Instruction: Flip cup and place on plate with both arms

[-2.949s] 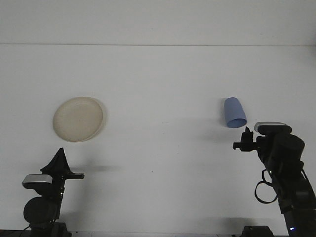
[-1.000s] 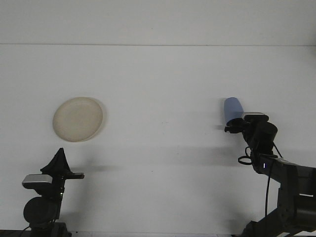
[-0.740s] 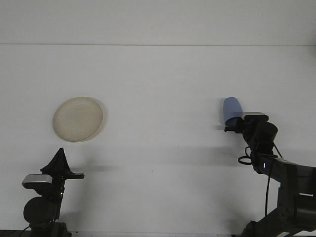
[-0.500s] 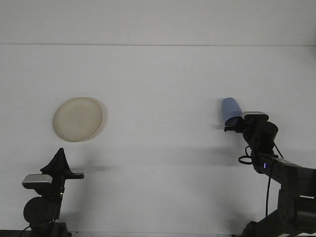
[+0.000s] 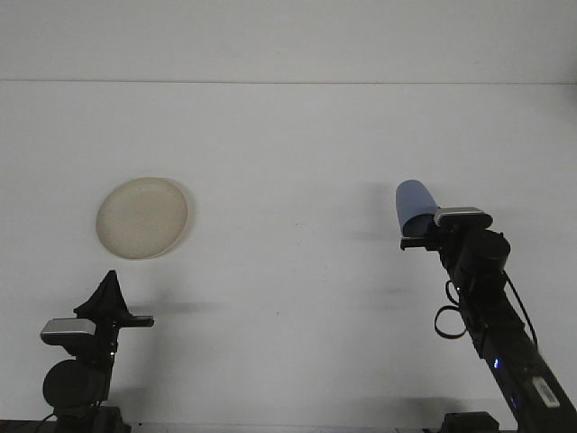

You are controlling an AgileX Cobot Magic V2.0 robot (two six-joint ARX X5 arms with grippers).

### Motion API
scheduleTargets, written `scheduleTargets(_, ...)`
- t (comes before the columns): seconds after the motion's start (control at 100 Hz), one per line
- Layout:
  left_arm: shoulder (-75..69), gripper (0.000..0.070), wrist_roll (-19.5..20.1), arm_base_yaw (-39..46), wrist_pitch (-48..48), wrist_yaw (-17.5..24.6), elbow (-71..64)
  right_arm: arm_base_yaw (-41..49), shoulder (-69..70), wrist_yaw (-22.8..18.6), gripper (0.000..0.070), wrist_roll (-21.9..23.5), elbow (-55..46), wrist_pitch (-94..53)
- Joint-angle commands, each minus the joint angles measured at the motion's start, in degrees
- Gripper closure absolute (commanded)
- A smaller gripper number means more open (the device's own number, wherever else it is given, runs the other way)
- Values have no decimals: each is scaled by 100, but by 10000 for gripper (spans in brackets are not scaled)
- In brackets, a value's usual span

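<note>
Right end effector [image 5: 416,236] clamped on cup [image 5: 413,204], lifted, tilted toward 11 o'clock. Left end effector [image 5: 110,290] idle, opening unclear. Step: flip. Next: handover toward plate [image 5: 142,217] at 9 o'clock.

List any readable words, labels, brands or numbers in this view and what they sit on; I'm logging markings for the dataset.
None can be read: the blue plastic cup, the round cream plate and the white table are all plain, and nothing legible shows on either black robot arm.

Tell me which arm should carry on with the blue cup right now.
Right. The right gripper is at the blue cup, which looks raised and tilted. The left gripper sits low, near the plate, far from the cup.
</note>
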Motion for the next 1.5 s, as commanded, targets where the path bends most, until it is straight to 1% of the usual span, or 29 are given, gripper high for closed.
scheduleTargets(0.0,-11,689,90,7,85,-9,-111,219,-428,149,696,295,46,-557)
scheduleTargets(0.18,-11,689,90,7,85,-9,-111,890,-1429,358,696,769,114,-2162)
scheduleTargets(0.3,-11,689,90,7,85,-9,-111,1335,-1692,367,697,1071,413,-3257)
scheduleTargets(0.34,-11,689,90,7,85,-9,-111,1482,-1696,400,697,1209,564,-3595)
scheduleTargets(0.45,-11,689,90,7,85,-9,-111,1884,-1620,662,698,1486,1051,-4439)
scheduleTargets(0.59,-11,689,90,7,85,-9,-111,2365,-1322,673,697,1958,1781,-5121)
scheduleTargets(0.66,-11,689,90,7,83,-9,-111,2562,-1051,656,698,2109,2225,-5482)
scheduleTargets(0.9,-11,689,90,7,85,-9,-111,3176,409,654,698,2151,3866,-7010)
scheduleTargets(1.06,-11,689,90,7,85,-9,-111,3504,1434,590,697,2057,4671,-7700)
scheduleTargets(1.18,-11,689,90,7,85,-9,-111,3663,2074,367,697,2009,5003,-7901)
scheduleTargets(1.349,-11,688,90,7,85,-9,-111,3724,2761,-153,697,2004,5104,-7864)
scheduleTargets(1.489,-11,689,90,7,85,-9,-111,3792,3176,-315,697,2002,5104,-7768)
